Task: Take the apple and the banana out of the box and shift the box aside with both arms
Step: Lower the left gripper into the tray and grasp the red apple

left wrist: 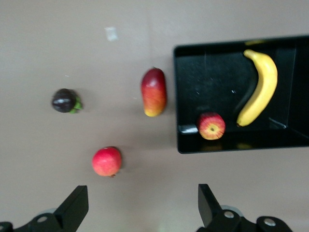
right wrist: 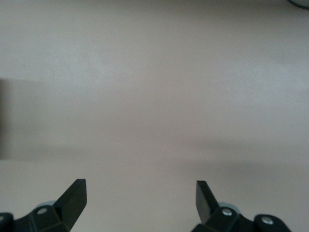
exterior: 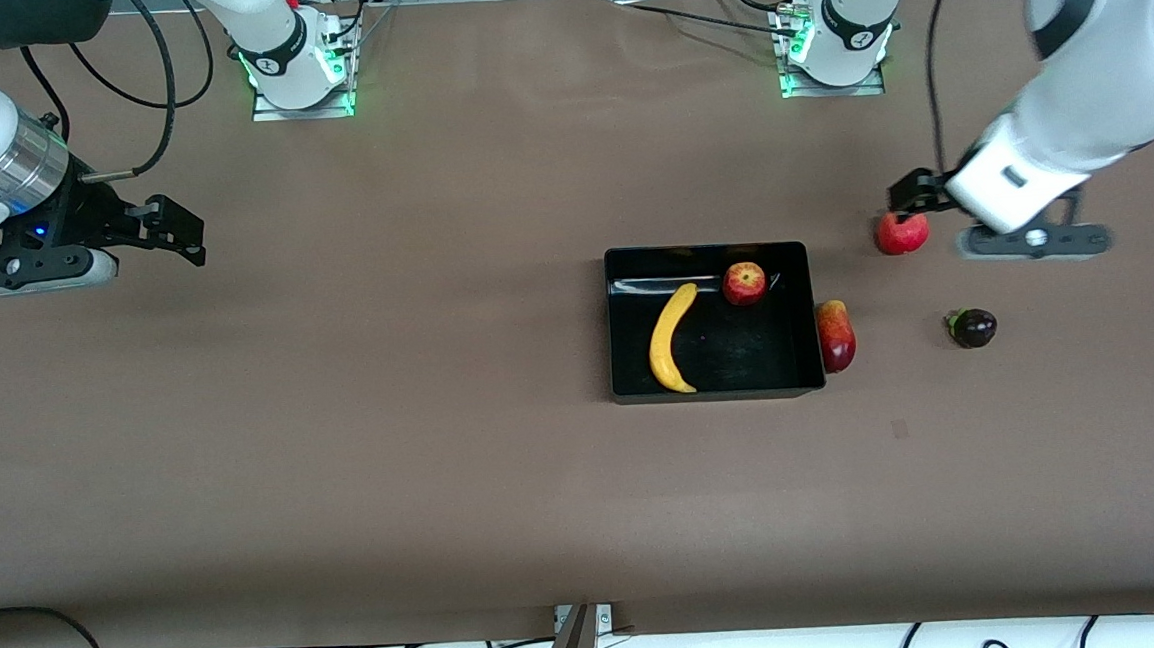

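The black box (exterior: 739, 349) (left wrist: 207, 77) sits on the table toward the left arm's end. In it lie the yellow banana (exterior: 671, 340) (left wrist: 258, 89) and the red-yellow apple (exterior: 744, 283) (left wrist: 211, 126). My left gripper (exterior: 908, 196) (left wrist: 142, 193) hangs open and holds nothing, high above the table beside a round red fruit (exterior: 901, 232) (left wrist: 106, 161). My right gripper (exterior: 176, 231) (right wrist: 140, 188) waits open over bare table at the right arm's end, holding nothing.
A red-yellow oblong fruit (exterior: 835, 335) (left wrist: 154, 92) lies against the box's wall on the side toward the left arm's end. A dark purple fruit (exterior: 972, 327) (left wrist: 64, 100) sits nearer to the front camera than the round red fruit. Brown tabletop (exterior: 390, 375) spreads between the box and the right gripper.
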`<state>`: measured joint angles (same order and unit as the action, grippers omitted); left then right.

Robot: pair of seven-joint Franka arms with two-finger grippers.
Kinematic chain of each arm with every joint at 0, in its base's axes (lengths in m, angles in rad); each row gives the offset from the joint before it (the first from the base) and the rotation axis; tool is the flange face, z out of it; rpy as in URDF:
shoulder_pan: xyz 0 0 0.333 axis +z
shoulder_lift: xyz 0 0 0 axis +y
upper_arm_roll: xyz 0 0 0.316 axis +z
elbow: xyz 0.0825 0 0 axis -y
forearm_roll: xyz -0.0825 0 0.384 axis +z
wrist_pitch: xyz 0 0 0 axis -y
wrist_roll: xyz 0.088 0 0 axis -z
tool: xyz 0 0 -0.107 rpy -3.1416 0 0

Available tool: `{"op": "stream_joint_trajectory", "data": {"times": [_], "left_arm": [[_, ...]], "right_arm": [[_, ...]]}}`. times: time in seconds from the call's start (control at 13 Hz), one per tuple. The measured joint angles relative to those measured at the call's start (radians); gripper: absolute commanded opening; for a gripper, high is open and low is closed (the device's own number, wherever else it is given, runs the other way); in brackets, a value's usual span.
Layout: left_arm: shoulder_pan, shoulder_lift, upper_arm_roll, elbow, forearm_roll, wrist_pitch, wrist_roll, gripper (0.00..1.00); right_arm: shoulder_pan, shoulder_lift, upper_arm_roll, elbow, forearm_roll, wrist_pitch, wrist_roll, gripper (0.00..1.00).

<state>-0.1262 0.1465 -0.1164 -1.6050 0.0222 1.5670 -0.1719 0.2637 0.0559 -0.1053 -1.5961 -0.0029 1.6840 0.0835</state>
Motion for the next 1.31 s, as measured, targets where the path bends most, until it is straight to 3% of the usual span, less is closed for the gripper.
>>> {"op": "stream_joint_trajectory", "data": {"times": [0.31, 0.54, 0.69, 0.92, 1.23, 1.31], "left_arm": [[-0.153, 0.163, -0.012, -0.024, 0.019, 0.148, -0.185, 1.0], [-0.237, 0.229, -0.014, -0.181, 0.143, 0.398, -0.249, 1.0], [-0.239, 0.236, -0.011, -0.3, 0.156, 0.547, -0.261, 1.0], [-0.239, 0.238, -0.016, -0.424, 0.156, 0.669, -0.316, 1.0], [-0.24, 0.249, -0.023, -0.497, 0.156, 0.771, -0.342, 1.0], [-0.239, 0.255, -0.022, -0.504, 0.156, 0.793, -0.346, 0.95]], "right_arm": [[0.0, 0.001, 0.0, 0.0, 0.0, 0.0, 0.0, 1.0], [0.0, 0.001, 0.0, 0.0, 0.0, 0.0, 0.0, 1.0], [0.0, 0.001, 0.0, 0.0, 0.0, 0.0, 0.0, 1.0], [0.0, 0.001, 0.0, 0.0, 0.0, 0.0, 0.0, 1.0], [0.0, 0.001, 0.0, 0.0, 0.0, 0.0, 0.0, 1.0], [0.0, 0.001, 0.0, 0.0, 0.0, 0.0, 0.0, 1.0]]}}
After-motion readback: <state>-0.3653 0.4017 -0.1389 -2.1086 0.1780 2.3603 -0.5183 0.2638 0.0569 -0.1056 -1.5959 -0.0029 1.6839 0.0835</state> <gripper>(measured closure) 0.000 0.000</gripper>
